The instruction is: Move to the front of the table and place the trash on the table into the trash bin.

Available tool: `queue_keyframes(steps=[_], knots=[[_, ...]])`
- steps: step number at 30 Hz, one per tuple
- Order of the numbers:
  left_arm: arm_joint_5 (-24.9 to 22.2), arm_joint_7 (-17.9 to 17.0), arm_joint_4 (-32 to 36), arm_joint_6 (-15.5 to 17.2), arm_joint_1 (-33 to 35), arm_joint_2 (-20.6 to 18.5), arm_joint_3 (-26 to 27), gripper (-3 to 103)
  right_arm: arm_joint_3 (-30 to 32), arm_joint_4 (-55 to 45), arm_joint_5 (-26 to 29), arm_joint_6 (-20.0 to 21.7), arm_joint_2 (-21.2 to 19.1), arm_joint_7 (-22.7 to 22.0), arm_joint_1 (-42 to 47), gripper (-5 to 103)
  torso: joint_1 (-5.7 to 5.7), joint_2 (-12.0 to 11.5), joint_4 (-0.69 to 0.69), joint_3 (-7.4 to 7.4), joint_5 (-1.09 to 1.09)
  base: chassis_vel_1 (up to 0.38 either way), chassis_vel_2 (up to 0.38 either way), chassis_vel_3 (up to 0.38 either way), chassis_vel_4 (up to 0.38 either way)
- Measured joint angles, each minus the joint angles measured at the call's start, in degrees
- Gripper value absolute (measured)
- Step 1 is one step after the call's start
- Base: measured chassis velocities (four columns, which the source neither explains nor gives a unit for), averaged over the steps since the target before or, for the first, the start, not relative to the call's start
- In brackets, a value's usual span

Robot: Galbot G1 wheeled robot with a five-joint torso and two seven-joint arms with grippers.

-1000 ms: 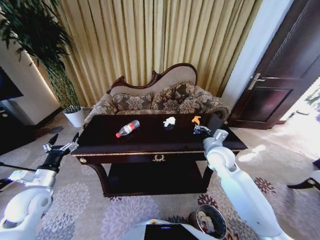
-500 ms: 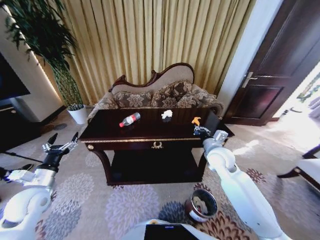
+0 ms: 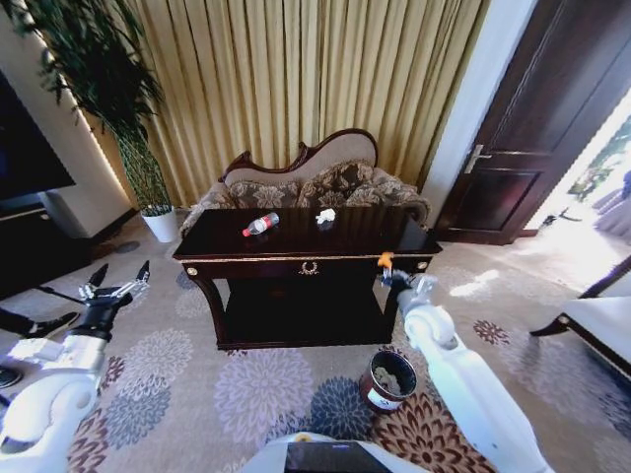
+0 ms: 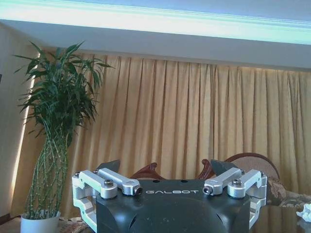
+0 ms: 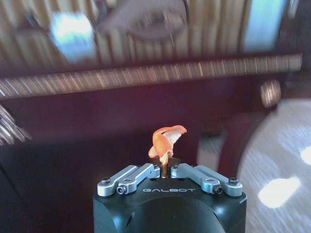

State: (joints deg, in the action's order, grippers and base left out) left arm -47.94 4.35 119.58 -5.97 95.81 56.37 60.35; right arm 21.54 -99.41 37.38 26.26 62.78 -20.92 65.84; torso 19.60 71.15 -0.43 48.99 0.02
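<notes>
Left gripper (image 3: 116,289): idle low on your left, well short of the table, fingers spread wide, nothing in them.
Plant (image 3: 108,89): far left by the curtain, not your concern.
Table (image 3: 296,264): sits farther off and smaller in the head view than a second ago; the whole picture shifted, so read that as the base backing away, not the table moving.
Bottle (image 3: 260,225): lying on its side on the tabletop, left of centre, untouched.
Paper (image 3: 324,215): crumpled white, on the tabletop right of the bottle, well apart from both grippers.
Right gripper (image 3: 387,273): was over the table's right end, now off the top and in front of its right front edge. Fingers pinched narrow on the orange scrap (image 5: 165,141), which sticks up out of the closed tips.
Bin (image 3: 386,380): on the carpet below and just left of the right arm, some litter already inside.
Meaning: pick looks done, scrap is clear of the table. I judge the drop into the bin is the step in hand; bottle and paper remain.
</notes>
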Motion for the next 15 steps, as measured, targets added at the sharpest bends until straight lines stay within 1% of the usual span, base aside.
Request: queue_keyframes(steps=[2,3,4,7,8,10,11,13,15], knots=[[-0.1,0.1,-0.2,-0.1,0.2,-0.1,0.2,100,0.0,5.0,-2.6,0.0,0.9,0.8,0.5,5,-0.02,0.0,0.02,-0.01,0.0,-0.048,0.057,0.033,-0.022],[-0.1,0.1,-0.2,-0.1,0.2,-0.1,0.2,100,0.0,5.0,-2.6,0.0,0.9,0.8,0.5,5,-0.02,0.0,0.02,-0.01,0.0,-0.026,0.057,0.017,-0.01],[-0.3,0.5,-0.3,-0.1,0.3,-0.3,0.4,100,0.2,7.5,-3.8,-0.3,1.2,1.3,0.7,5,-0.05,0.0,0.04,-0.02,0.0,0.0,0.0,0.0,0.0],[-1.3,0.9,-0.4,-0.2,0.4,-0.8,1.3,100,1.7,14.5,-6.4,-1.2,1.2,2.4,1.2,5,-0.14,0.1,0.03,-0.06,-0.01,0.0,0.0,0.0,0.0],[-1.3,0.9,-0.4,-0.2,0.4,-0.8,1.3,100,1.7,14.5,-6.4,-1.2,1.2,2.4,1.2,5,-0.14,0.1,0.03,-0.06,-0.01,0.0,0.0,0.0,0.0],[-1.7,1.1,-0.7,-0.4,0.4,-1.0,1.4,100,2.6,19.0,-9.3,-1.7,1.1,3.2,1.4,5,-0.14,0.1,0.02,-0.06,0.0,0.0,0.0,0.0,0.0],[-1.7,1.1,-0.7,-0.4,0.4,-1.0,1.4,100,2.6,19.0,-9.3,-1.7,1.1,3.2,1.4,5,-0.14,0.1,0.02,-0.06,0.0,0.0,0.0,0.0,0.0],[-2.0,1.3,-1.0,-0.5,0.3,-1.0,1.5,100,3.2,23.3,-12.1,-2.8,1.2,3.6,1.4,5,-0.12,0.1,0.02,-0.05,-0.01,0.0,0.0,0.0,0.0],[-2.0,1.5,-1.1,-0.6,0.3,-1.0,1.5,100,3.4,25.3,-12.9,-3.5,1.3,3.7,1.4,5,-0.09,0.1,0.02,-0.04,0.0,0.0,0.0,0.0,0.0]])
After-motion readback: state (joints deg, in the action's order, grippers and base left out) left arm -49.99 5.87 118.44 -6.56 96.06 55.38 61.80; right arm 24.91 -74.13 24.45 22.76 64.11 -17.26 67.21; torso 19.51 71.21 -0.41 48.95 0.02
